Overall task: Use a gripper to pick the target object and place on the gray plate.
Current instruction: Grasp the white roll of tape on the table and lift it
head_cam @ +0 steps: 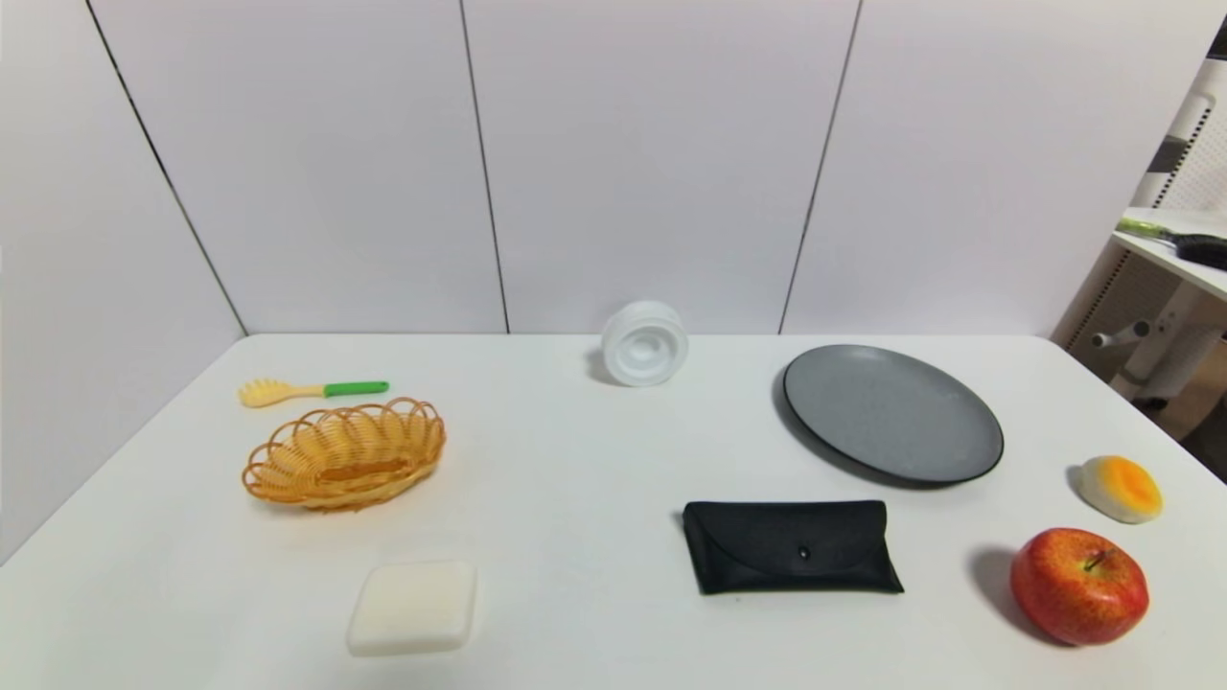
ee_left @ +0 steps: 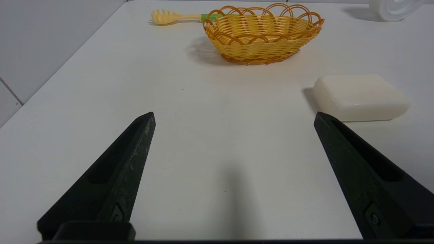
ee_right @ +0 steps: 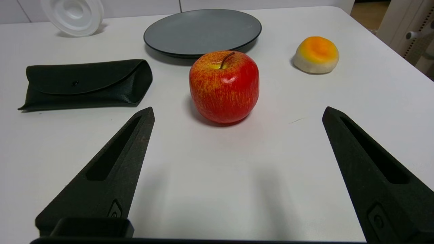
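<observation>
We find the target object (head_cam: 645,343), a white round container with concentric rings, tipped on its edge at the far middle of the white counter (head_cam: 575,498), close to the back wall, its ringed face turned toward us. From it, the gray plate (head_cam: 892,412) lies toward 4 o'clock, apart from it and flat on the counter, with nothing on it.

Our left gripper (ee_left: 234,117) hovers low over the near left part of the counter, its 2 black fingers (ee_left: 129,159) spread wide apart with only bare counter between them. From this gripper, a white rounded-square block (ee_left: 361,97) sits at about 1 o'clock, just beyond one fingertip, and an orange woven basket (ee_left: 262,37) stands at 12 o'clock farther off. A yellow pasta fork with a green handle (ee_left: 176,17) lies just past the basket, near 11 o'clock.

Our right gripper (ee_right: 237,113) hovers over the near right part of the counter, also with its fingers wide apart and holding nothing. A red apple (ee_right: 223,86) stands at its 12 o'clock, near but not touching either finger. Beyond the apple is the gray plate, a black case (ee_right: 84,83) lies at 10 o'clock, and an orange-topped white bun-like piece (ee_right: 316,54) sits at 1 o'clock. The target object shows far off near 11 o'clock. Neither gripper appears in the head view.
</observation>
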Tool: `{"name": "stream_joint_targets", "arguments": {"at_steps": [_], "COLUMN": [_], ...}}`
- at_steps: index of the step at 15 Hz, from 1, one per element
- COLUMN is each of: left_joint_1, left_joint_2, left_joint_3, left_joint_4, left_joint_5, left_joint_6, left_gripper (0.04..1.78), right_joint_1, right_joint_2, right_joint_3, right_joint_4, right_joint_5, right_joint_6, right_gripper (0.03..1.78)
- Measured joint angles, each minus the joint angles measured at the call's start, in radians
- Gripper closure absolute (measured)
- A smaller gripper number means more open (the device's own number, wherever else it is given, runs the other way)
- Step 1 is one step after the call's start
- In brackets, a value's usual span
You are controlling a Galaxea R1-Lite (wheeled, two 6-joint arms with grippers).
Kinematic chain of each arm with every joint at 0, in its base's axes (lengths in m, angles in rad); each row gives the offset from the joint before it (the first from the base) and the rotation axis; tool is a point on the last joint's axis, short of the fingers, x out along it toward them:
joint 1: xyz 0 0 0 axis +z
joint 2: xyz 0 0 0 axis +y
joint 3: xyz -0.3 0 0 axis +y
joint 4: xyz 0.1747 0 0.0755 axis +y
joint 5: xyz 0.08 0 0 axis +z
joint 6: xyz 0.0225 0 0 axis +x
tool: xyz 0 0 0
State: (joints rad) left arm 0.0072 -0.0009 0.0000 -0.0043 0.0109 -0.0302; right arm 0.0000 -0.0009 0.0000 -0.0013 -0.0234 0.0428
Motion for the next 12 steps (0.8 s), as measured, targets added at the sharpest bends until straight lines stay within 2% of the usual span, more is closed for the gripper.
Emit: {"name": "stream_joint_targets", "arguments": {"at_steps": [5, 7, 10, 12], "left_joint_1": [0.0, 0.0, 0.0, 0.0], "left_joint_2": [0.0, 0.0, 0.0, 0.0], "left_joint_3": [0.0, 0.0, 0.0, 0.0], "left_joint_4": [0.0, 0.0, 0.0, 0.0], "left_joint_5": [0.0, 0.0, 0.0, 0.0], "left_joint_6": [0.0, 0.0, 0.0, 0.0], "left_gripper": [0.13, 0.13, 0.13, 0.13], "right_joint_1": [0.0, 0.0, 0.0, 0.009], "right_joint_2": [0.0, 0.005, 0.061, 0.154], "right_joint_3": [-0.004, -0.021, -0.128, -0.23], "right_joint_4": [0.027, 0.081, 0.165, 0.199], "right_joint_5": [-0.001, -0.002, 0.006, 0.011], "right_joint_6": [-0.002, -0.005, 0.002, 0.004], "right_gripper": [0.1, 0.1, 0.1, 0.1]}}
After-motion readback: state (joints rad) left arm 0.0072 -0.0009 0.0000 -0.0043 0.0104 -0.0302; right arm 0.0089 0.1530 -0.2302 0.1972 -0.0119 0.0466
